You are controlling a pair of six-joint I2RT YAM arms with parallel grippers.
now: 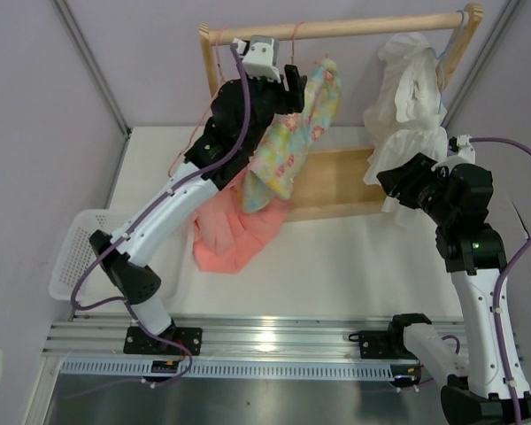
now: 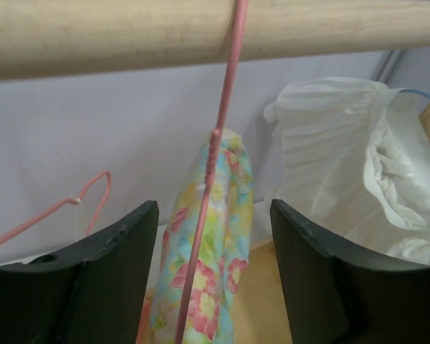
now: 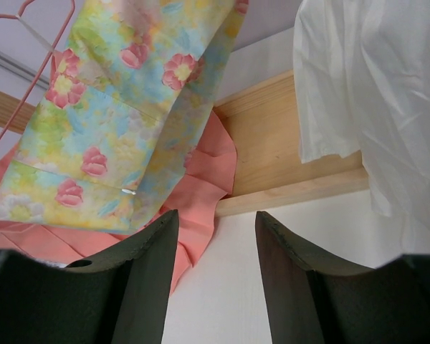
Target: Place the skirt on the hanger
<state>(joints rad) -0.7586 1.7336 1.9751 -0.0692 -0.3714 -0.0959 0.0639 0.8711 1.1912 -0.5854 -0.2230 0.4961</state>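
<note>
See the skirt [image 2: 228,240] draped on the hanger [image 2: 223,89], hook over the wooden rail [image 2: 93,36], hem dangling near the salmon garment [image 3: 201,208]. Read the left gripper [image 2: 213,215] as spread wide, 1 finger either side of the hanger's stem and touching neither it nor the cloth. Read the right gripper [image 3: 216,222] as wide too, empty, low and facing the hem.

Beware a sideways retreat up top: likely to catch the stem on a finger and tip or lift the hook off the rail. Beware the bunched cloth as well; appears gathered to 1 side, so probably prone to sliding off under any knock.

Mind the second pink hanger [image 2: 36,221] close on the left and the white garment [image 2: 344,158] close on the right: little side room. Pull straight back toward the bare table [image 1: 336,257] in front of the rack, the open way out.
</note>
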